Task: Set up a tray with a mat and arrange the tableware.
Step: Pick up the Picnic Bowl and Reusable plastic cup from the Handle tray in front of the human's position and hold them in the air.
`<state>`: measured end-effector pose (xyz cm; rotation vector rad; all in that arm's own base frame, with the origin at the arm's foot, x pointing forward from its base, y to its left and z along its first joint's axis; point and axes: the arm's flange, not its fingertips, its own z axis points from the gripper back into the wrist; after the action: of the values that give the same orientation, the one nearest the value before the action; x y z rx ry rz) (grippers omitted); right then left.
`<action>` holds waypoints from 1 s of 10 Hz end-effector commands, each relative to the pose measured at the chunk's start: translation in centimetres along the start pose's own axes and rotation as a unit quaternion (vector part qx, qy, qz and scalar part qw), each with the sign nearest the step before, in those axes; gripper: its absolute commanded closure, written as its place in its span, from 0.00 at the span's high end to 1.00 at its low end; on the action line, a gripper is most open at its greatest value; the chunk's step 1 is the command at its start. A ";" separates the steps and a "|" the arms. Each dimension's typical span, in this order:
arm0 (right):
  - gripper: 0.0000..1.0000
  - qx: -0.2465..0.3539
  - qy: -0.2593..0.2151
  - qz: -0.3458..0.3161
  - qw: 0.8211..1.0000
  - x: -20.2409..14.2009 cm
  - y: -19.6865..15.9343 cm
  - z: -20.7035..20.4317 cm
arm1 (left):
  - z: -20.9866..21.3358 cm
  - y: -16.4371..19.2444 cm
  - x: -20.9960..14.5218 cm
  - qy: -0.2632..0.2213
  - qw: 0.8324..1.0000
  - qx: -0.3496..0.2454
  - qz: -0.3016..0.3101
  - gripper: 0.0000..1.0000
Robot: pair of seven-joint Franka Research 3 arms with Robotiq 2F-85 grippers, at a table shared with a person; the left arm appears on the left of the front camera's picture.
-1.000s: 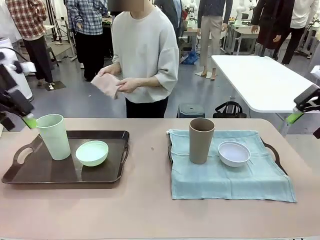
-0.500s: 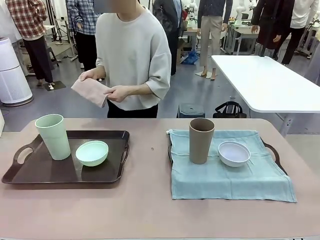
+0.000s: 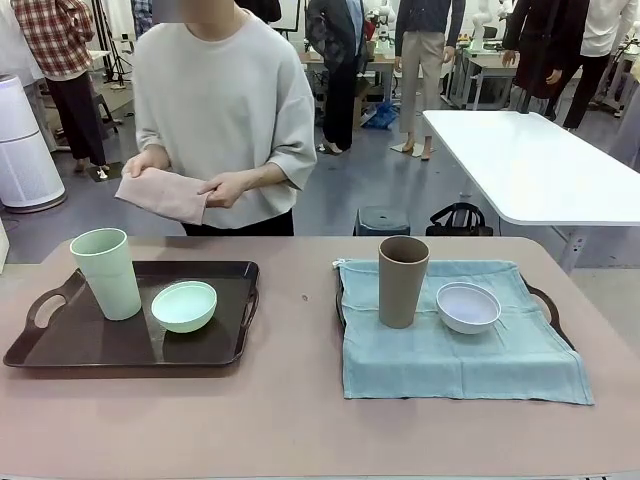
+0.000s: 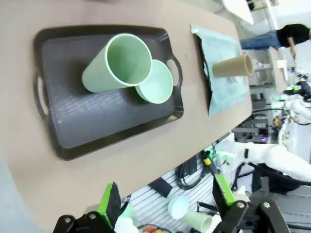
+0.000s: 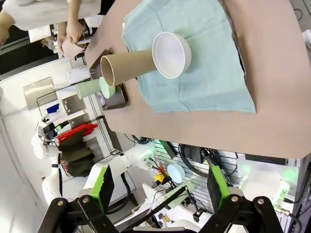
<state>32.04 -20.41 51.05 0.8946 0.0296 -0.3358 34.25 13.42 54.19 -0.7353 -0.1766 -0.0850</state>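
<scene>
Tableware: a tall tapered pale mint green plastic cup is standing upright at the left of a dark rectangular tray with cut-out handles, lower left of the front view. A small round mint green bowl is sitting mouth up just beside it on the same tray. Right of centre, a tall tapered tan brown plastic cup is standing upright on a pale blue-green cloth mat, with a small round white bowl just beside it toward the picture's right. All four pieces are showing empty insides. The mat is draping over a second dark tray, whose handle is peeking out at the right. Both trays are resting on a tan table with rounded corners; a white table is standing beyond, upper right. At the far side, upper left, a person in a pale sweatshirt is holding a folded pink cloth with the hand at picture left and the hand at picture right. Left gripper: jaws are standing wide apart, gripping nothing, high up and off to the side of the tray with the green pieces. Right gripper: jaws are likewise spread and empty, looking down on the mat.
</scene>
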 end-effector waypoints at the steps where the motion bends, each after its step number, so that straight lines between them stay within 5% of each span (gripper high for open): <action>1: 1.00 0.003 -0.003 -0.001 1.000 0.0 -0.2 0.3 | 0.4 0.5 -0.2 -0.005 1.000 -0.006 0.004 1.00; 2: 1.00 0.065 0.048 -0.012 0.997 0.3 -0.6 0.3 | 0.8 1.7 -0.1 -0.005 0.998 -0.055 0.019 1.00; 7: 1.00 0.288 0.126 -0.095 0.945 1.1 -8.1 5.3 | 4.1 10.9 -2.0 0.023 0.967 -0.252 0.013 1.00; 10: 1.00 0.305 0.151 -0.092 0.936 1.4 -8.1 4.7 | 2.7 10.5 -1.0 0.041 0.962 -0.269 0.003 1.00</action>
<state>31.09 -24.72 45.10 1.5579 0.2952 -0.4035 33.63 22.95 48.16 -1.2949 -0.0800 -0.1491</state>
